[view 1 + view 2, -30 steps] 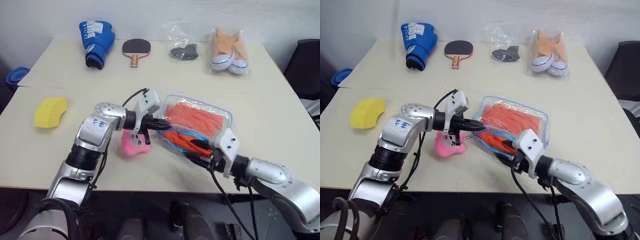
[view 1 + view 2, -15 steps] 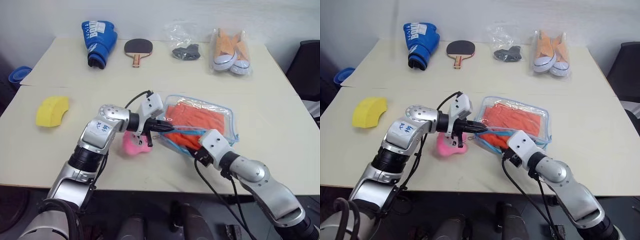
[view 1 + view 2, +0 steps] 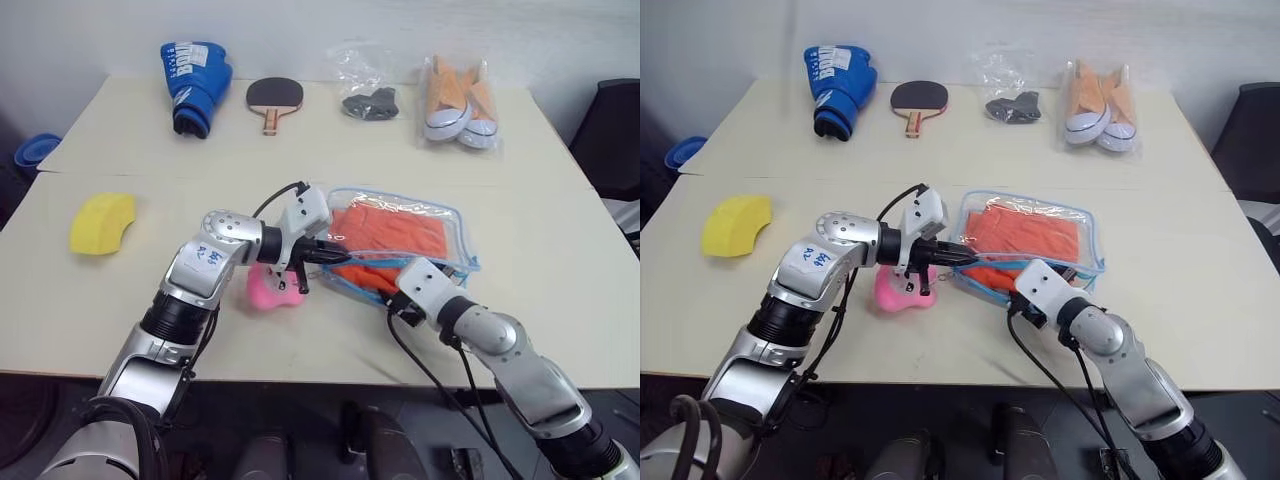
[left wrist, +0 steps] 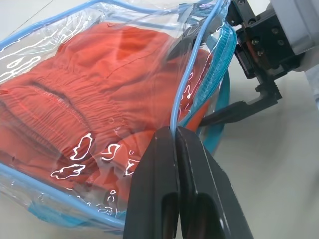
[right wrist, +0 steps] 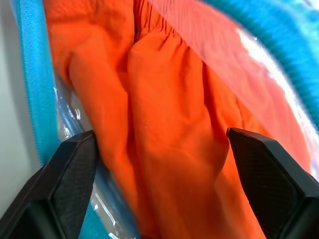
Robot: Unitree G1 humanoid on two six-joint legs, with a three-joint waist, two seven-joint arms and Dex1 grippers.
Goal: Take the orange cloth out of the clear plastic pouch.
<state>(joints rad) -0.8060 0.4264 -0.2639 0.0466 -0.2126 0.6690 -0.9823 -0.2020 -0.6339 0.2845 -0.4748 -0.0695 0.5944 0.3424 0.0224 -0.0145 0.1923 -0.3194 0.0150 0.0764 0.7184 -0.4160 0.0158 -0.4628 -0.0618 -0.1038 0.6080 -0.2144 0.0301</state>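
Lying on the table [image 3: 560,250], the clear plastic pouch [image 3: 455,235] holds the orange cloth [image 3: 395,232]. Left gripper [image 4: 175,134] pinches the pouch's rim shut-tight; right gripper [image 5: 162,144] gapes wide at the mouth, likely about to close on cloth.

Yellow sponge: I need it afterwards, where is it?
In the left eye view, the yellow sponge lies alone on the table's left side, left of the robot's left arm.

two cream tables [image 3: 560,250] butt together before a pale wall [image 3: 300,30]; a black chair [image 3: 612,130] stands at right.
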